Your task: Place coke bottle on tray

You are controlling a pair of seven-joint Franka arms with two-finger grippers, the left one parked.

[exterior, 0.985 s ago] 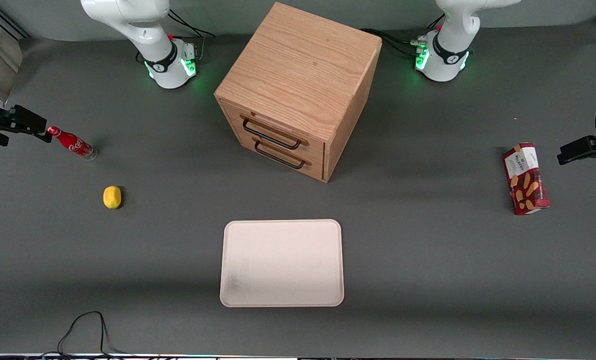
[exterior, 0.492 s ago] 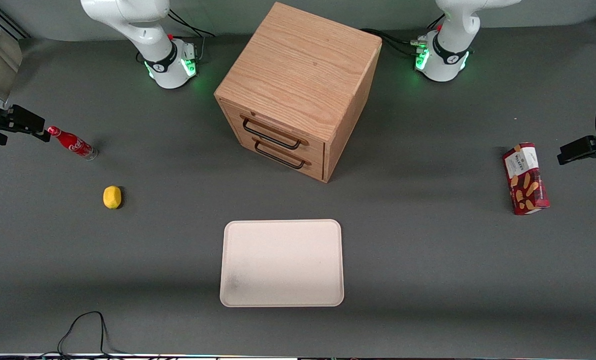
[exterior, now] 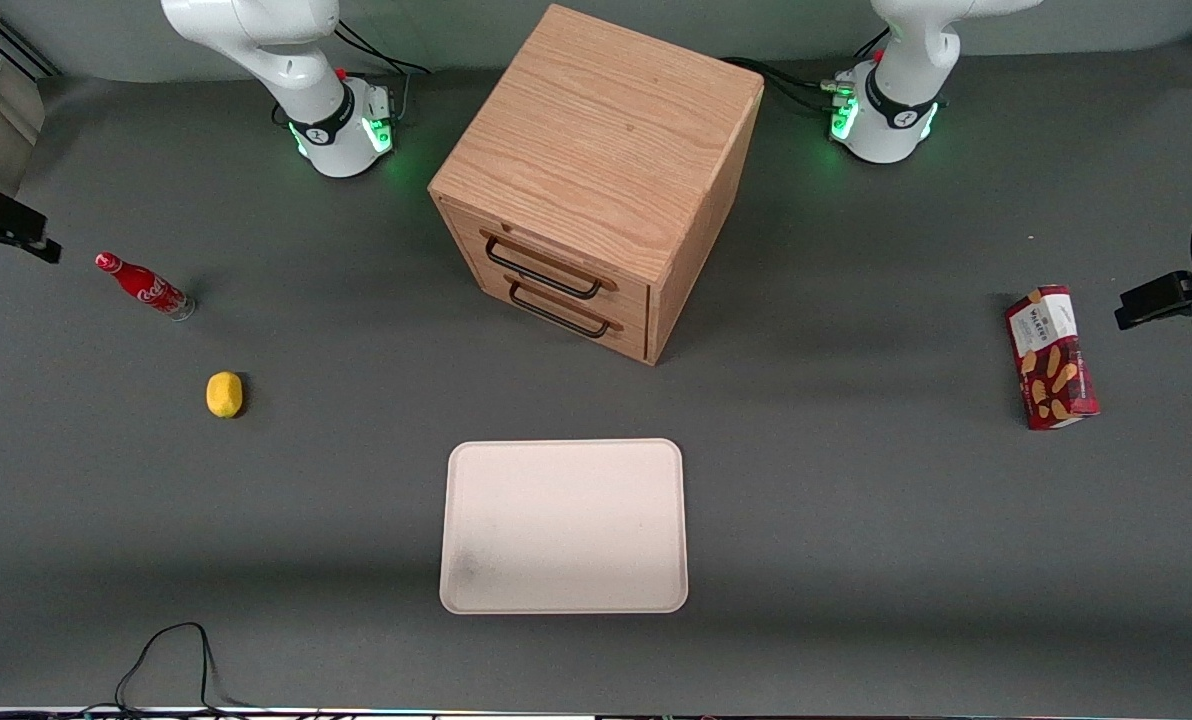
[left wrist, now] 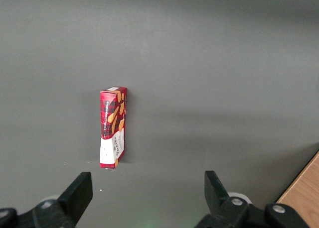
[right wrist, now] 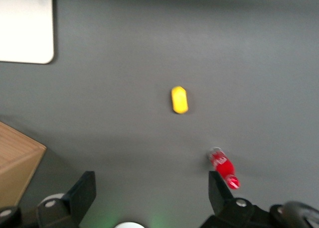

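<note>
- Coke bottle [exterior: 145,286] lies on the table [exterior: 856,520] toward the working arm's end, free of any grip; cap [exterior: 107,262] points toward the table edge in the front view, clear base next to the mat.
- Right gripper [right wrist: 149,198] is up in the air, off the bottle; in the front view only a dark bit of it [exterior: 6,222] shows at the frame edge, above and apart from the cap.
- Fingers [right wrist: 82,193] spread wide apart, nothing between them. In the wrist view the bottle [right wrist: 224,168] shows close by one fingertip, not between the two.
- Lemon [exterior: 224,394] lies near the bottle, nearer the front cam, not touching it. Wrist view shows it [right wrist: 179,99] too.
- Tray [exterior: 563,590] sits flat mid-table, nearer the front cam than the wooden drawer cabinet [exterior: 596,180], well apart from the bottle. Nothing on it; faint dark smudge at one corner.
- Cabinet has 2 drawers w/ dark handles [exterior: 546,285], both look closed.
- Red wafer box [exterior: 1051,356] lies toward the parked arm's end, far from everything else.
- Black cable [exterior: 171,660] loops at the table edge nearest the front cam.
</note>
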